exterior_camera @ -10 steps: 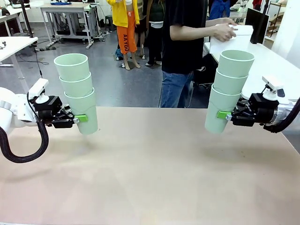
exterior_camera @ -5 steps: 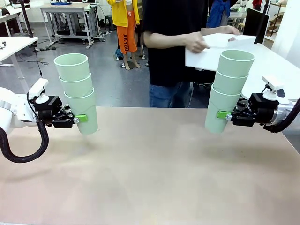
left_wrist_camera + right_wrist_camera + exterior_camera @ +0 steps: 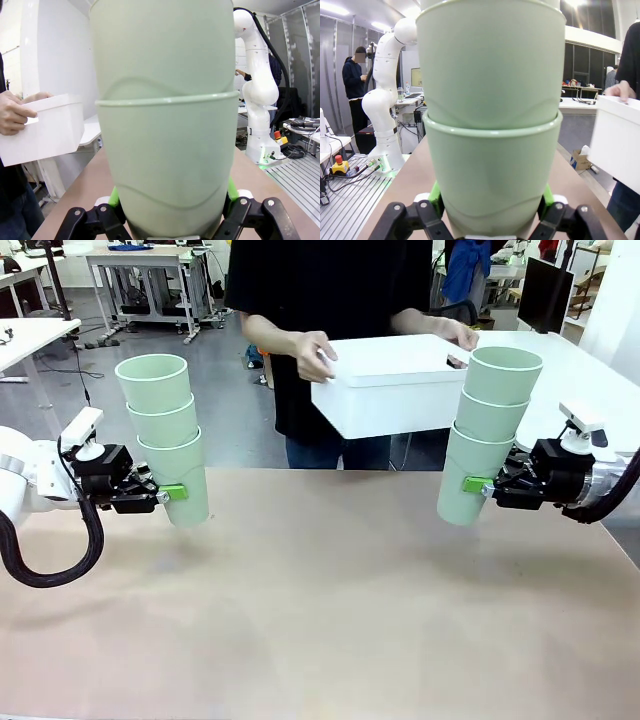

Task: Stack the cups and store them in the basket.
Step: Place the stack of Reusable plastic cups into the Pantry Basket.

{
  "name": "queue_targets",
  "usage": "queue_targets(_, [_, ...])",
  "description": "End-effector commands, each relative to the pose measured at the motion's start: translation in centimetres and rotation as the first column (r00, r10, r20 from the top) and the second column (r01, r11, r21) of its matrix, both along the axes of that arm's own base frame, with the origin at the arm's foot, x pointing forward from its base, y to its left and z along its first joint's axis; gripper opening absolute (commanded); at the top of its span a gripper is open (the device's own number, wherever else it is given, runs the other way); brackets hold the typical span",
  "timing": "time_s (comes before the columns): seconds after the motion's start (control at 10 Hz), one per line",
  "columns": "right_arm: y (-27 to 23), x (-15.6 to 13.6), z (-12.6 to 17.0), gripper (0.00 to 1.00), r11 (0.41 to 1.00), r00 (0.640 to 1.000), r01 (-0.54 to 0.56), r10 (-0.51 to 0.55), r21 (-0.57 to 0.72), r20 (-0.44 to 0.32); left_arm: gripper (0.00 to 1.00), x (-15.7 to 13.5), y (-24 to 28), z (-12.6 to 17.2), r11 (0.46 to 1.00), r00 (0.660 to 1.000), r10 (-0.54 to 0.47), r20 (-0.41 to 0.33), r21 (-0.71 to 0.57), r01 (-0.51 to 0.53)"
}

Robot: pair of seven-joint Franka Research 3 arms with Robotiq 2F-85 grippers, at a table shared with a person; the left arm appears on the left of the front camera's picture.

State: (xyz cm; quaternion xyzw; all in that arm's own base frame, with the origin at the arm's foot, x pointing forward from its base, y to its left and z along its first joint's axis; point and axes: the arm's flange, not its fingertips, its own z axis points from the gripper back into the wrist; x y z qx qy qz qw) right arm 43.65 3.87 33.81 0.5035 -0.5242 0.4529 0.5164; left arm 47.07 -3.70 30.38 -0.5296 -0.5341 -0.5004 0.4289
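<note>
My left gripper (image 3: pixel 172 493) is shut on the bottom cup of a stack of three pale mint-green cups (image 3: pixel 165 435), held tilted above the table's left side. In the left wrist view that stack of cups (image 3: pixel 167 125) sits between the fingers. My right gripper (image 3: pixel 478 484) is shut on the bottom cup of a second stack of three cups (image 3: pixel 485 435) over the right side; the right wrist view shows these cups (image 3: pixel 492 125) close up. A person at the far edge holds the white basket (image 3: pixel 385 385) in both hands above the table. The basket (image 3: pixel 42 127) also appears in the left wrist view.
The tan table (image 3: pixel 320 610) is bare between the two arms. The person (image 3: pixel 330 300) in a black shirt stands at the far middle. A white table (image 3: pixel 590 370) is at the back right, with more desks behind on the left.
The person has turned toward the table and carried the white basket from the back right to the far middle, now facing me. Both arms and their cup stacks have not moved.
</note>
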Motion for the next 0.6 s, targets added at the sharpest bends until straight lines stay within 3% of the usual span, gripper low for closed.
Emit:
queue_targets(0.0, [0.03, -0.03, 0.52, 0.86, 1.000, 1.000, -0.004, 0.004, -0.004, 0.011, 0.85, -0.15, -0.08, 0.43, 1.000, 1.000, -0.003, 0.008, -0.004, 0.003])
queue_targets(0.5, [0.03, -0.03, 0.52, 0.86, 1.000, 1.000, -0.004, 0.004, -0.004, 0.011, 0.85, -0.15, -0.08, 0.43, 1.000, 1.000, -0.003, 0.008, -0.004, 0.003])
